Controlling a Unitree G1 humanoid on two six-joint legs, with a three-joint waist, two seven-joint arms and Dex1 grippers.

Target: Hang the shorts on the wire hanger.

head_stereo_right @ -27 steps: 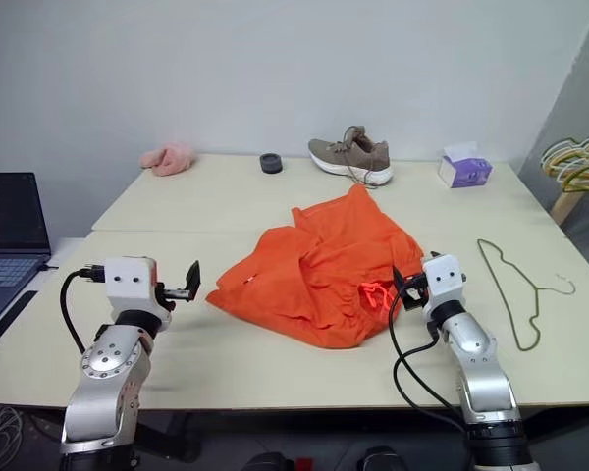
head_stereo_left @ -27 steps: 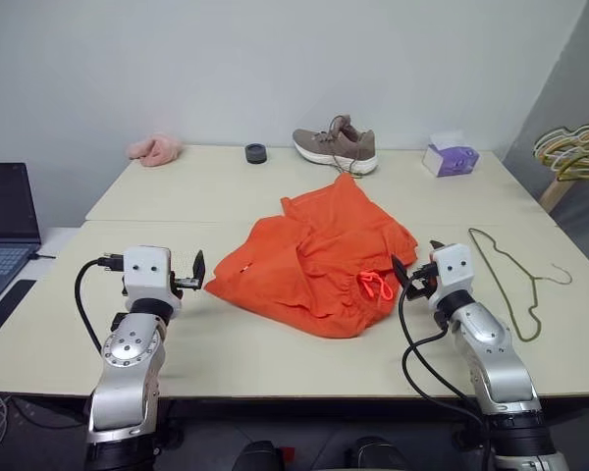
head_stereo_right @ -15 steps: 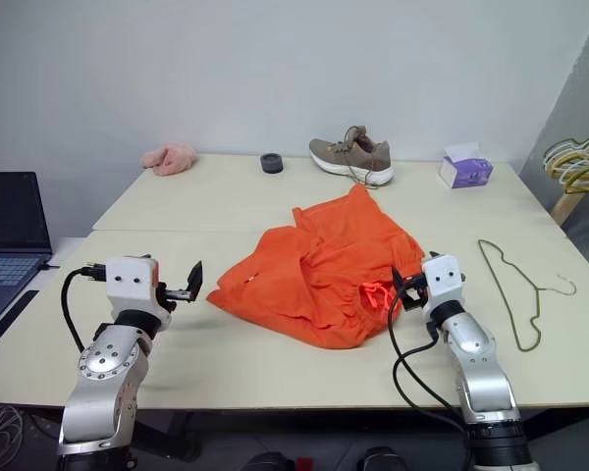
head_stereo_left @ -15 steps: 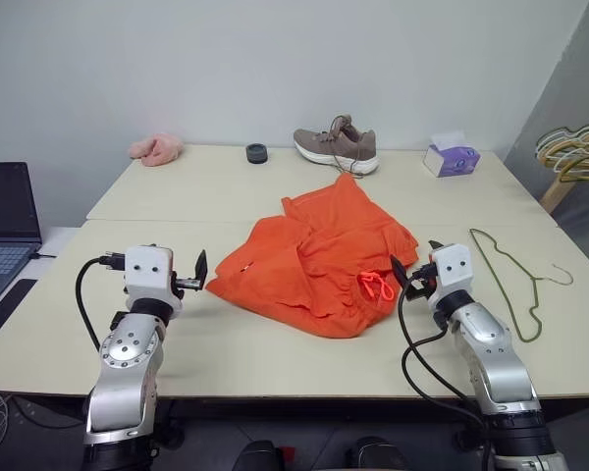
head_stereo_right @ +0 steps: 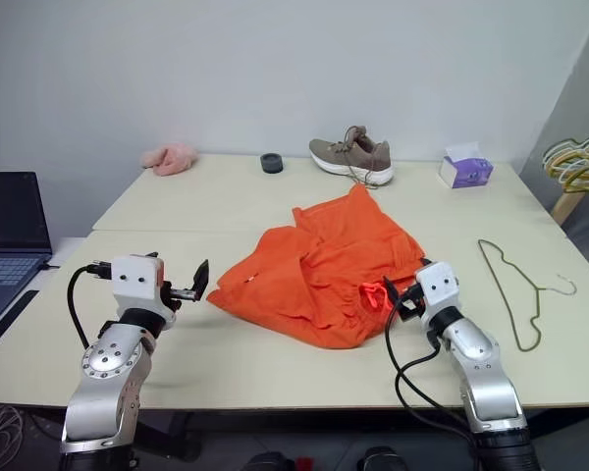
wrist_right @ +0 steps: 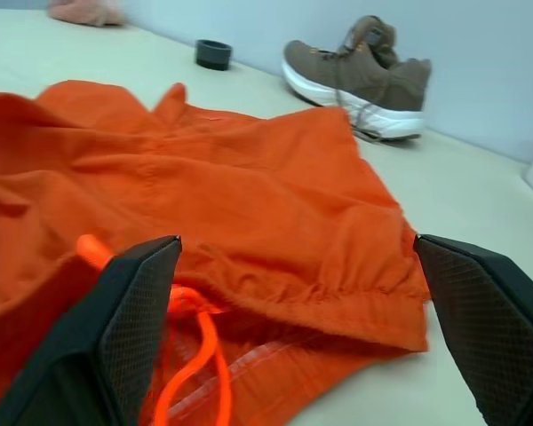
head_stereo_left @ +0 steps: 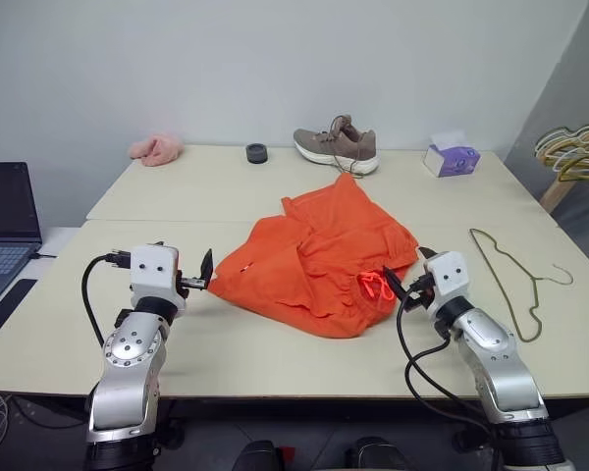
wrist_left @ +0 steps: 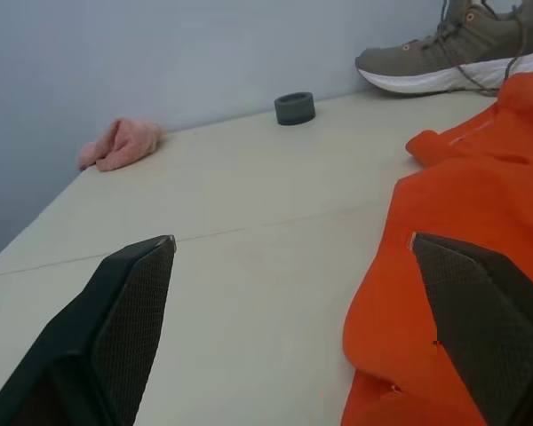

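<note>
Step in hand: approach, by my read. Both arms flank the shorts (head_stereo_left: pixel 314 260), nothing gripped yet.
Left gripper (head_stereo_left: pixel 202 277): fingers spread wide and empty, level with the desk (head_stereo_left: pixel 275 353), just beside the shorts' near left edge (the wrist view shows orange cloth in front of one finger).
Right gripper (head_stereo_left: pixel 397 286): fingers also wide and empty, pointing in at the waistband side, close to the drawstring (head_stereo_left: pixel 375 286).
Shorts: bright orange, crumpled in a loose heap mid-desk, elastic waistband gathered toward the right gripper, neon drawstring looped on top.
Wire hanger (head_stereo_left: pixel 515 278): lying flat on the desk to the right of the right arm, well apart from the shorts, hook pointing to the desk's right edge.
Next move calls for: a pinch on the waistband at each side, probably, so the cloth can be lifted and spread; the folds look soft and could bunch.
</note>
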